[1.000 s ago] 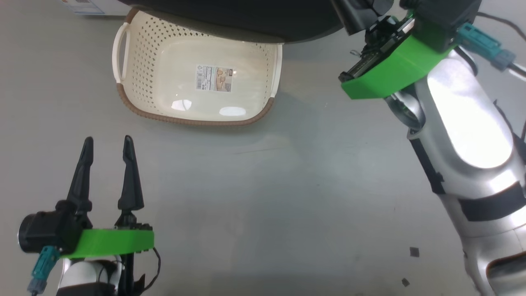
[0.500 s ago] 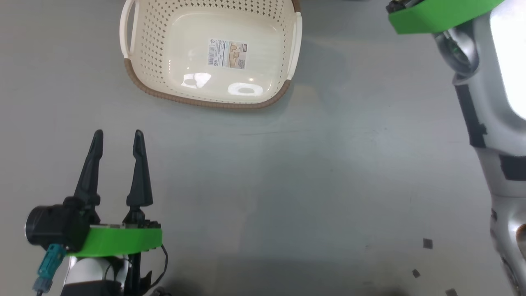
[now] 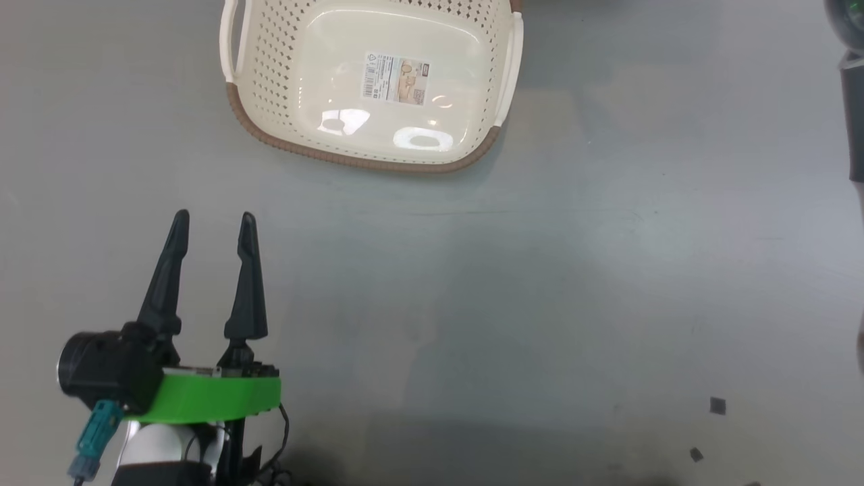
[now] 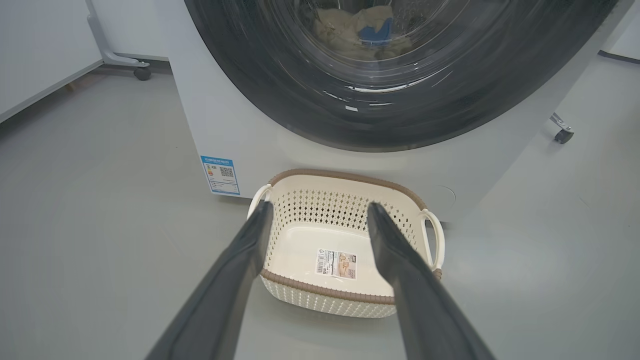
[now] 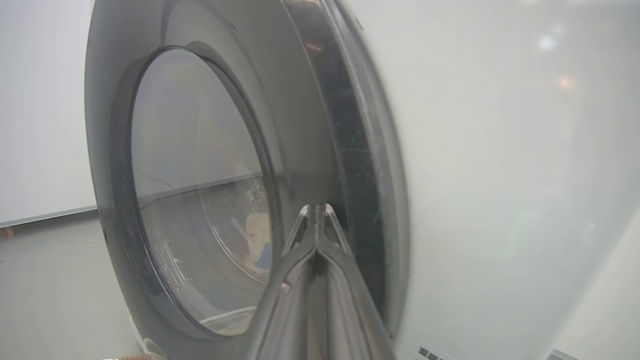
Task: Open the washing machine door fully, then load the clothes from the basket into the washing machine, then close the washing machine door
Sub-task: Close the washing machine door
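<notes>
Basket standing before washing machine — clothes lying behind its door.
Left gripper hovering, fingers spread; right gripper, fingers pressed together, pointing at door rim — contact unclear.

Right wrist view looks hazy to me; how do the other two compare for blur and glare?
Right wrist view: milky, low contrast, the washing machine door soft. Left wrist view: door ring streaky, the basket crisp. Head view: sharp, bright glare spots on the basket floor.
</notes>
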Controlling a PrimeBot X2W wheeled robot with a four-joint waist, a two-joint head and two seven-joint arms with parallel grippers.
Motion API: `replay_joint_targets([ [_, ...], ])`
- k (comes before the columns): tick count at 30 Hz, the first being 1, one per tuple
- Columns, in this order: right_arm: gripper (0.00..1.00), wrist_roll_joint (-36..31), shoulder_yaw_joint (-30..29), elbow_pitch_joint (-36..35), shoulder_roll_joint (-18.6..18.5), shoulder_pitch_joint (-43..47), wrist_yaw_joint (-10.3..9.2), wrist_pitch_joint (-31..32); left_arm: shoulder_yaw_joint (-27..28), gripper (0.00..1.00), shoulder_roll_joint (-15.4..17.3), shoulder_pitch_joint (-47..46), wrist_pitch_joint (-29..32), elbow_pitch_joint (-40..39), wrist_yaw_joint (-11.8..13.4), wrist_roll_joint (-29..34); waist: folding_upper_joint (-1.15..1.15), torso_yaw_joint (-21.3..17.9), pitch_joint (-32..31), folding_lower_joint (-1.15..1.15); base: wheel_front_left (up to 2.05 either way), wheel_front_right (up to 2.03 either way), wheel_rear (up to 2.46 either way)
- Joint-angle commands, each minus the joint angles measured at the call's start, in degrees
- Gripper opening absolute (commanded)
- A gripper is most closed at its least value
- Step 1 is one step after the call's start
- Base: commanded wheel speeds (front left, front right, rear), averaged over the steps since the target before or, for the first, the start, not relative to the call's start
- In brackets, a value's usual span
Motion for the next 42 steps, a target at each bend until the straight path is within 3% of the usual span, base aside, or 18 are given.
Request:
replay_joint_targets([
  [1, 0.00, -0.11, -1.14, -1.13, 0.01, -1.82, 0.19, -0.02, 1.61, 1.00, 0.71, 0.39, -0.39, -1.91, 0.03, 0.35, 0.00, 0.06, 0.00, 0.00, 0.00, 0.00, 0.00],
  [10, 0.00, -0.59, -0.38, -1.97, 1.11, 0.89, 0.19, -0.02, 2.75, 1.00, 0.61, -0.09, -0.39, -1.16, 0.03, 0.20, 0.00, -1.34, -1.73, 0.00, 0.00, 0.00, 0.00],
  [21, 0.04, 2.48, 1.19, -8.15, 2.62, 10.47, 0.19, -0.02, 6.10, 1.00, 0.40, -0.57, -0.39, 1.40, 0.03, -1.36, 0.00, -5.12, -7.76, 0.00, 0.00, 0.00, 0.00],
  [24, 0.63, 2.74, 0.82, -10.42, 2.82, 15.20, 0.19, -0.02, 6.70, 1.00, 0.34, -0.23, -0.39, 2.77, 0.03, -2.41, 0.00, -6.27, -10.73, 0.00, 0.00, 0.00, 0.00],
  [27, 0.94, 2.51, 0.34, -12.23, 2.94, 20.30, 0.19, -0.02, 6.94, 1.00, 0.33, 0.60, -0.39, 4.06, 0.03, -3.67, 0.00, -7.36, -14.14, 0.00, 0.00, 0.00, 0.00],
  [28, 1.00, 2.30, 0.32, -12.73, 2.98, 22.08, 0.19, -0.02, 7.11, 1.00, 0.32, 1.06, -0.39, 4.54, 0.03, -4.01, 0.00, -7.79, -15.45, 0.00, 0.00, 0.00, 0.00],
  [42, 1.00, 2.23, 0.65, -18.47, 1.47, 41.87, 0.19, -0.02, 8.97, 1.00, 0.31, 6.91, -0.39, 7.43, 0.03, -4.65, 0.00, -10.51, -28.08, 0.00, 0.00, 0.00, 0.00],
])
